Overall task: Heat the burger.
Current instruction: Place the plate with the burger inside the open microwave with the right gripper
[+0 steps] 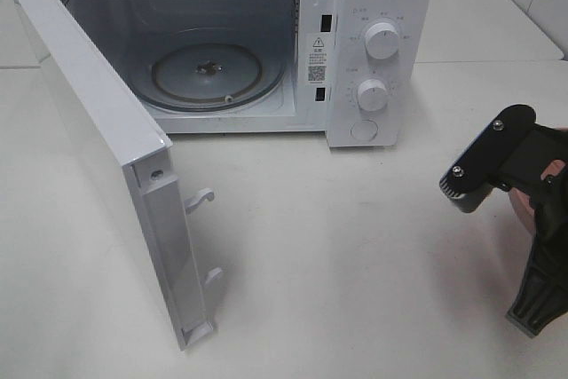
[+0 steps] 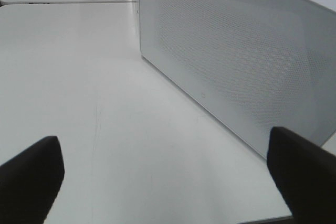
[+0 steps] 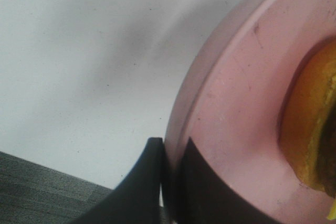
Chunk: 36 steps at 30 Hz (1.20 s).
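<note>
right pincer [image 3: 169, 148] pinches pink plate [image 3: 236, 108] rim carrying burger [image 3: 310, 129], left pincer [image 2: 168, 177] spread over surface [image 2: 79, 77] beside open microwave door [image 2: 236, 51]

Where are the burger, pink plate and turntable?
burger [image 3: 312, 124], right wrist view, bun's visible edge.
pink plate [image 3: 236, 114], right wrist view, bare inner surface.
turntable [image 1: 182, 73], exterior high view, glass left of hub.
</note>
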### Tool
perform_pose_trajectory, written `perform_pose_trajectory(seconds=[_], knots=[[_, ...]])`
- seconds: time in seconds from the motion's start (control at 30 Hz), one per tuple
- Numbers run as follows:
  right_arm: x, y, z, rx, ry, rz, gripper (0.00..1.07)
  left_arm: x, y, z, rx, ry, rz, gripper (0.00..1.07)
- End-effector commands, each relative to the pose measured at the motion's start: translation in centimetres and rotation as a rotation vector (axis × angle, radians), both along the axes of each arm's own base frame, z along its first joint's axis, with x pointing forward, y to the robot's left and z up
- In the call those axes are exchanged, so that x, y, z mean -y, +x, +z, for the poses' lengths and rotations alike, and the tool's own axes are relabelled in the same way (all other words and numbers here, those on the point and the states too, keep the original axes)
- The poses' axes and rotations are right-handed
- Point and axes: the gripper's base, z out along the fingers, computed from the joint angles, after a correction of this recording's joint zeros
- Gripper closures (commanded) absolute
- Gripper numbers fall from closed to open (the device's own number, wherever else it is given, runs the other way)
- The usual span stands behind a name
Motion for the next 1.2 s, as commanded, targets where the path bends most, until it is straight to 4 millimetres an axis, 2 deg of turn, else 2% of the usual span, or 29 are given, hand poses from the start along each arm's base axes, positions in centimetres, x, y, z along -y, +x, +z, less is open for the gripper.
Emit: perform_pose_trajectory(seconds=[0.03,0.13,0.2,0.53,1.2], knots=[[-0.4,-0.6,0.4,0.02,-0.08,0.091,1.07,0.0,-0.3,0.0,0.028,-0.001,0.001,0.03],[-0.6,-0.7,0.4,0.019,-0.083,0.107,1.07,0.0,-0.3,0.0,0.028,-0.001,0.001,0.03],[-1.5,-1.4,0.4,0.023,-0.083,0.174,1.07,0.0,-0.3,0.0,0.028,-0.001,0.001,0.03],[-3.3,-2.5,0.6,0.046,-0.107,0.358,1.07,0.0,-0.3,0.0,0.028,-0.001,0.001,0.03],[-4.9,-2.2,0.4,0.017,-0.1,0.716,1.07,0.0,-0.3,0.0,0.028,-0.001,0.001,0.03]])
